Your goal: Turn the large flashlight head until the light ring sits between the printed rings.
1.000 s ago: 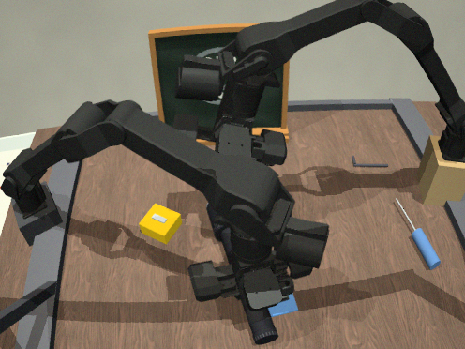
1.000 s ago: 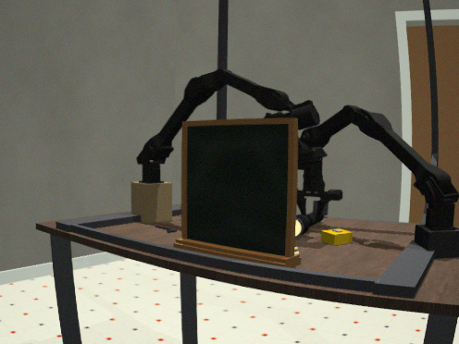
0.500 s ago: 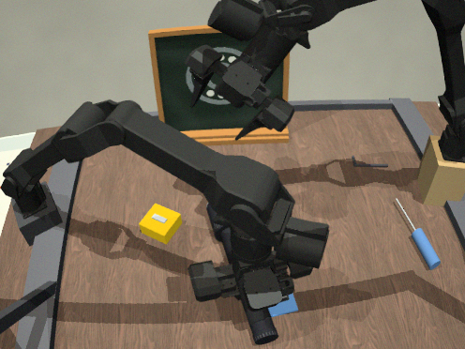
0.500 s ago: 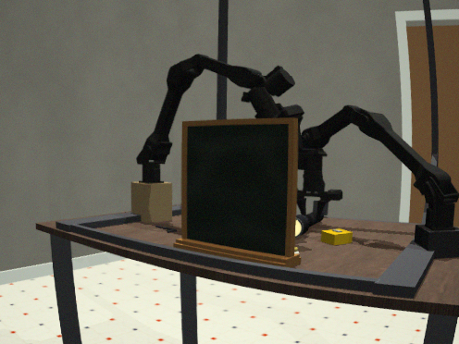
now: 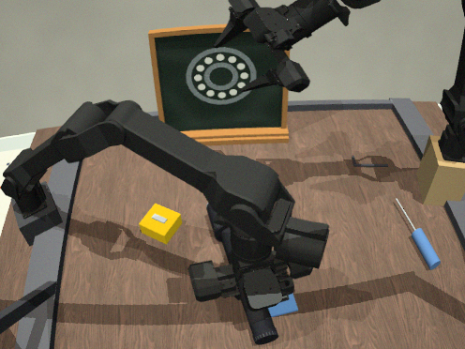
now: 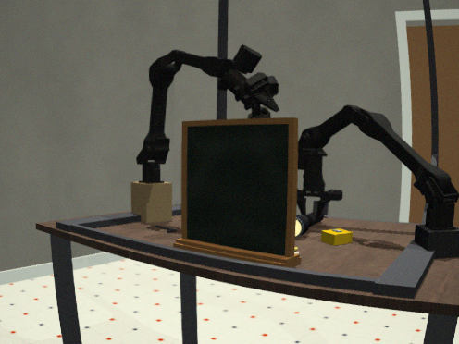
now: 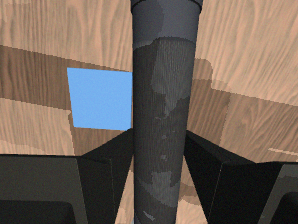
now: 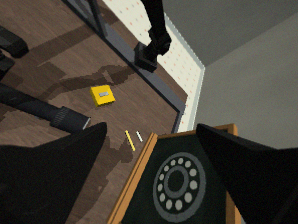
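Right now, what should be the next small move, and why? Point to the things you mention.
I would probably open the left gripper [image 5: 241, 281] [image 6: 309, 215] [image 7: 158, 134] gently: its fingers clasp the flashlight [image 5: 265, 330] [image 6: 298, 227] [image 7: 162, 100] [image 8: 70, 119], while the dots [image 5: 220, 57] [image 8: 193, 184] sit between the rings [image 5: 188, 77] [image 8: 202, 175] and the right gripper [image 5: 230, 68] [image 6: 268, 112] [image 8: 152, 127] is open, clear of it.

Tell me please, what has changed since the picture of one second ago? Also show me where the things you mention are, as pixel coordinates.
The right gripper [image 5: 230, 68] [image 6: 268, 111] [image 8: 152, 127] rose and moved back over the board [image 5: 178, 108] [image 6: 238, 190] [image 8: 145, 205], toward its top edge; it is open now. The left gripper [image 5: 244, 277] [image 6: 309, 214] [image 7: 158, 134] [image 8: 10, 55] stayed closed on the flashlight [image 5: 262, 324] [image 6: 303, 224] [image 7: 162, 90] [image 8: 70, 119]. Flashlight and board show no visible shift.
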`<state>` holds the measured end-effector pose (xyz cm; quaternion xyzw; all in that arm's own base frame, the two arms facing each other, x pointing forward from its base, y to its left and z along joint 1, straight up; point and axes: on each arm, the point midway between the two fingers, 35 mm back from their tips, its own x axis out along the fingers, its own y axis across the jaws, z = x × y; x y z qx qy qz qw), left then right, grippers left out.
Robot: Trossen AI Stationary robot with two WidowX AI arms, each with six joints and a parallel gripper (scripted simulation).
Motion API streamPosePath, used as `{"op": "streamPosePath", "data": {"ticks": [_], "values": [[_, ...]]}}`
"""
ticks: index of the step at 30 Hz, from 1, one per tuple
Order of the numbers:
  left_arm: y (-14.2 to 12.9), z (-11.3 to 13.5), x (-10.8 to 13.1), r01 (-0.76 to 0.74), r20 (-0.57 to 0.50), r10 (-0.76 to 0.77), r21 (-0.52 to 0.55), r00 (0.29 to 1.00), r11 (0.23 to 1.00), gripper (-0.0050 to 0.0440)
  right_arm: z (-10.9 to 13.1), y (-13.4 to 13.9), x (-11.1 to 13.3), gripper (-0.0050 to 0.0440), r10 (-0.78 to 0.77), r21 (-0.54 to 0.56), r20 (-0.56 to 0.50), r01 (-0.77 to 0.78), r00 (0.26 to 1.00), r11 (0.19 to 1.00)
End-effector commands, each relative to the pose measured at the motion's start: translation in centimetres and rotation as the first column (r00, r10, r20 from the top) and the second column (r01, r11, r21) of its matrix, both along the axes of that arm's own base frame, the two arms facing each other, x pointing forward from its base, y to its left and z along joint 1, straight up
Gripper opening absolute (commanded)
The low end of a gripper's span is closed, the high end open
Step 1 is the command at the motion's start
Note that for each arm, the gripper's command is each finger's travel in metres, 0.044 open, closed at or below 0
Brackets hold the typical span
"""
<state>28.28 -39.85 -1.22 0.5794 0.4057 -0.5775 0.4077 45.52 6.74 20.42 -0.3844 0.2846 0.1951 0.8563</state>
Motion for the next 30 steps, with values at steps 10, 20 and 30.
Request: {"op": "streamPosePath", "data": {"ticks": [10, 20, 30], "values": [[-0.4, 1.3, 0.2, 0.002, 0.015, -0.001, -0.028, 1.000, 1.000, 0.0131, 7.3, -3.1, -4.8, 0.0440, -0.251, 0.321, 0.241, 0.167, 0.937, 0.932], [-0.4, 1.3, 0.2, 0.002, 0.015, -0.001, -0.028, 1.000, 1.000, 0.0131, 10.9, -5.4, -9.9, 0.0440, -0.438, 0.599, 0.350, 0.161, 0.828, 0.784], [-0.4, 1.3, 0.2, 0.002, 0.015, -0.001, -0.028, 1.000, 1.000, 0.0131, 12.8, -6.8, -14.3, 0.0440, -0.554, 0.775, 0.394, 0.059, 0.734, 0.629]]}}
